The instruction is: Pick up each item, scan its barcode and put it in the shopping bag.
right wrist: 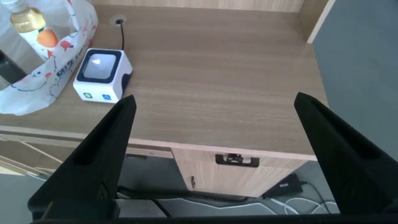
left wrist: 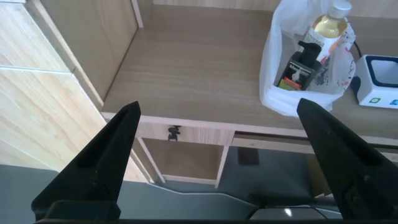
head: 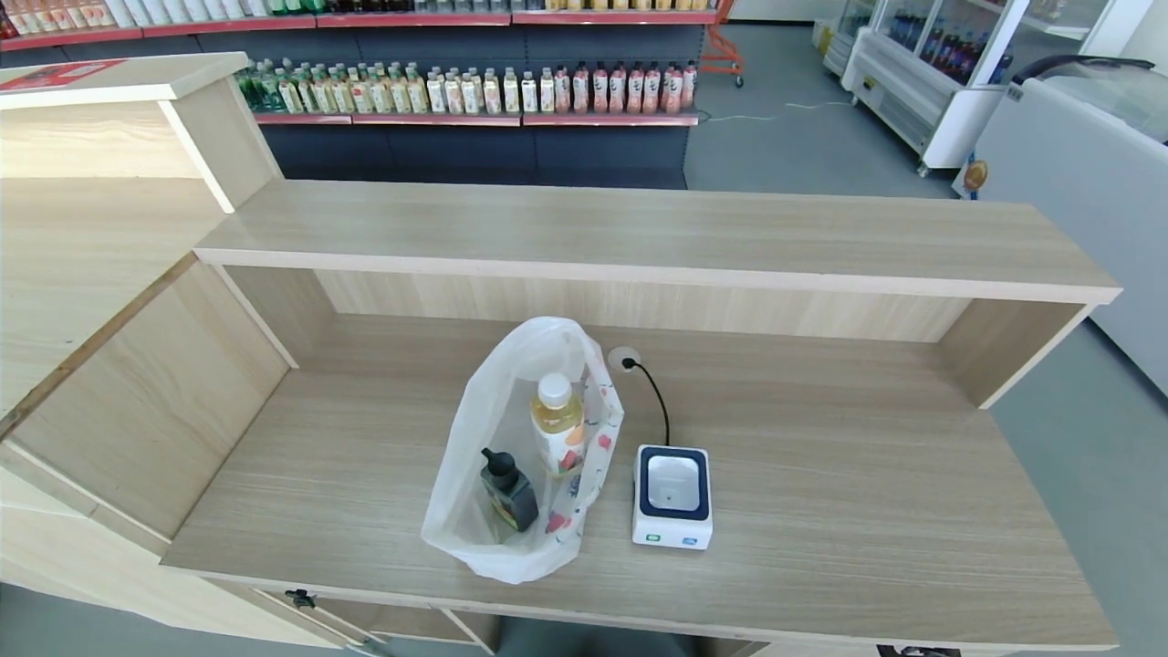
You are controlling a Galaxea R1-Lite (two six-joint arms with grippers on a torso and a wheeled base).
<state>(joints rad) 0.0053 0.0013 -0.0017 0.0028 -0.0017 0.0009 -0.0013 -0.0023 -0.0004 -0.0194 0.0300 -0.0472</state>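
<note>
By the counter's [head: 821, 511] near edge, left of its middle, the shopping bag [head: 456, 497] stands open. A dark pump bottle [head: 508, 493] is inside on the near side, with a white-capped juice bottle [head: 557, 424] upright behind it. The scanner [head: 672, 495] sits just beside the bag on the right, window up. Its black cable [head: 659, 397] runs back to a round port [head: 624, 359] near the rear wall. Beyond that come a raised ledge [head: 639, 228], then store shelves of bottles [head: 474, 89] and a chest freezer [head: 1077, 155] at far right. The left gripper [left wrist: 217, 165] and right gripper [right wrist: 214, 165] hang off the counter's near edge, above its level, jaws spread wide and empty
</note>
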